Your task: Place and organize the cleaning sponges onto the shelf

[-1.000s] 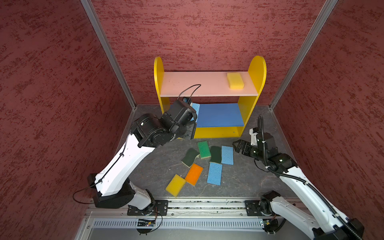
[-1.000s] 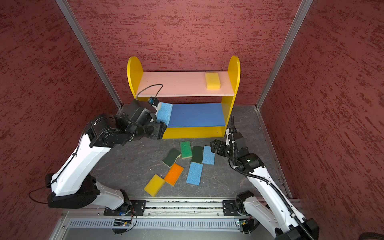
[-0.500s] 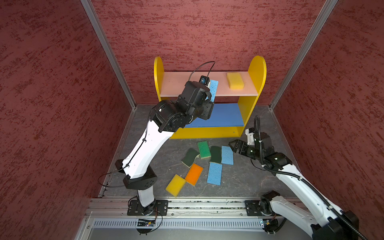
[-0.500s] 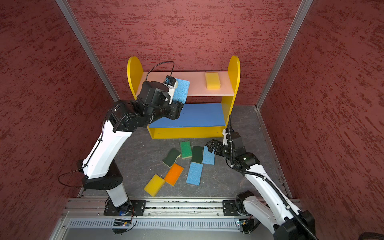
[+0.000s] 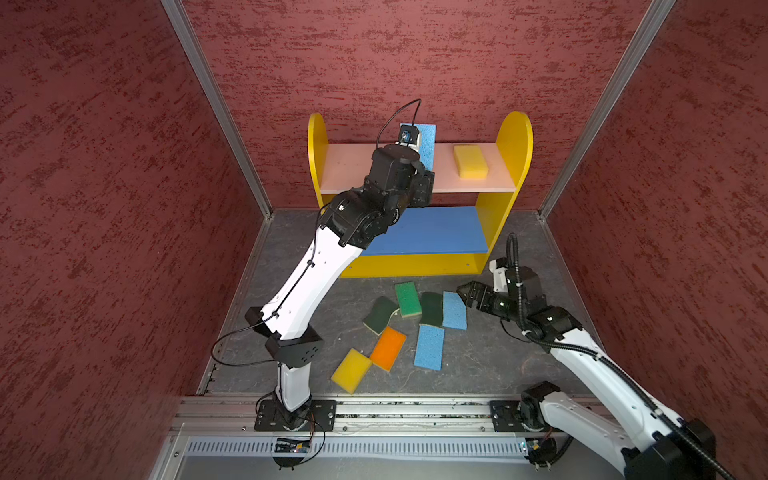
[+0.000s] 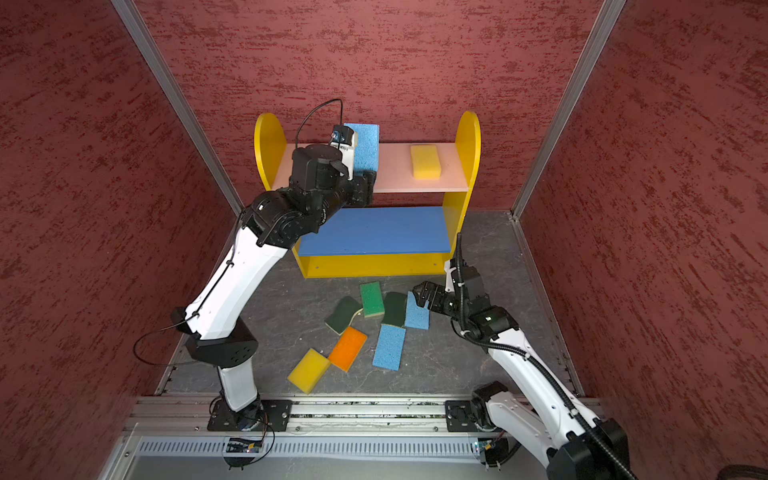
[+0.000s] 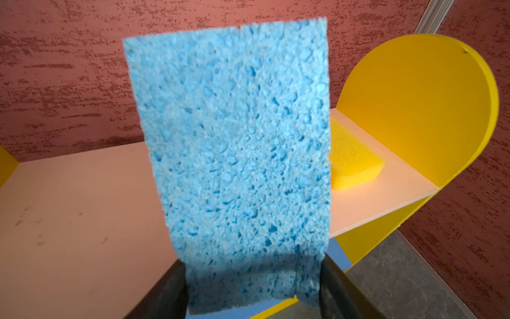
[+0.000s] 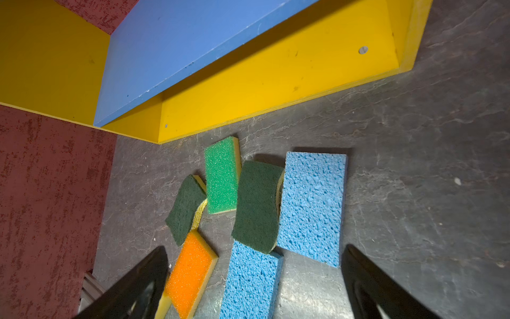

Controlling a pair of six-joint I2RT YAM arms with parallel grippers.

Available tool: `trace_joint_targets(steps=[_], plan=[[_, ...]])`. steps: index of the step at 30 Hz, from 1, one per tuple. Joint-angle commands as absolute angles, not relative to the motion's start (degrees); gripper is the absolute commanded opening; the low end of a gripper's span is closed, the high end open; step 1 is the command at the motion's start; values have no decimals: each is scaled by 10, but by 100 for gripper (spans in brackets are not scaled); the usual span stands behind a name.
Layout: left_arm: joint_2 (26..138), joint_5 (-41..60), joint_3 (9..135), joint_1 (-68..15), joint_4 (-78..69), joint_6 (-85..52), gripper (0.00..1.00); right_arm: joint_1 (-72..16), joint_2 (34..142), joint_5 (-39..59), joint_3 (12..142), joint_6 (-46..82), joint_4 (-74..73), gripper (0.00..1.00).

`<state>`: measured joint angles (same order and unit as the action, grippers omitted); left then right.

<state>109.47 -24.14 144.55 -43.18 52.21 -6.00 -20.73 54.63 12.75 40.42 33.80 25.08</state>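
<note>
My left gripper (image 5: 426, 172) (image 7: 252, 273) is shut on the lower end of a light blue sponge (image 5: 427, 143) (image 6: 368, 145) (image 7: 240, 138). It holds the sponge upright over the middle of the shelf's pink upper board (image 5: 353, 170) (image 6: 399, 170). A yellow sponge (image 5: 470, 162) (image 7: 350, 163) lies flat at that board's right end. Several sponges lie on the floor before the shelf: green-topped (image 5: 408, 299) (image 8: 222, 175), two dark green scourers (image 5: 380, 314) (image 5: 431, 309), two light blue (image 5: 454, 311) (image 5: 430, 347), orange (image 5: 388, 348), yellow (image 5: 351, 370). My right gripper (image 5: 463, 291) (image 8: 255, 248) hangs open just right of them, holding nothing.
The shelf's blue middle board (image 5: 428, 232) (image 8: 207, 41) carries nothing that shows. Dark red walls (image 5: 124, 208) close in on three sides, and a metal rail (image 5: 395, 409) runs along the front. The left arm (image 5: 307, 286) crosses the shelf's left front corner.
My left arm has lifted the light blue sponge from beside the middle board's left end to above the upper board. The right gripper has edged closer to the floor sponges.
</note>
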Motion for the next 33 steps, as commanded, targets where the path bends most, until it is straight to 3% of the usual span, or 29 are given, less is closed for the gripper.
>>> trace_joint_targets(steps=[1,33], plan=[[1103,-222,1459,-419,483,-87,70,-204,553,129,403,327,231,99],[1189,-273,1498,-428,491,-95,71,-204,570,122,409,306,244,99]])
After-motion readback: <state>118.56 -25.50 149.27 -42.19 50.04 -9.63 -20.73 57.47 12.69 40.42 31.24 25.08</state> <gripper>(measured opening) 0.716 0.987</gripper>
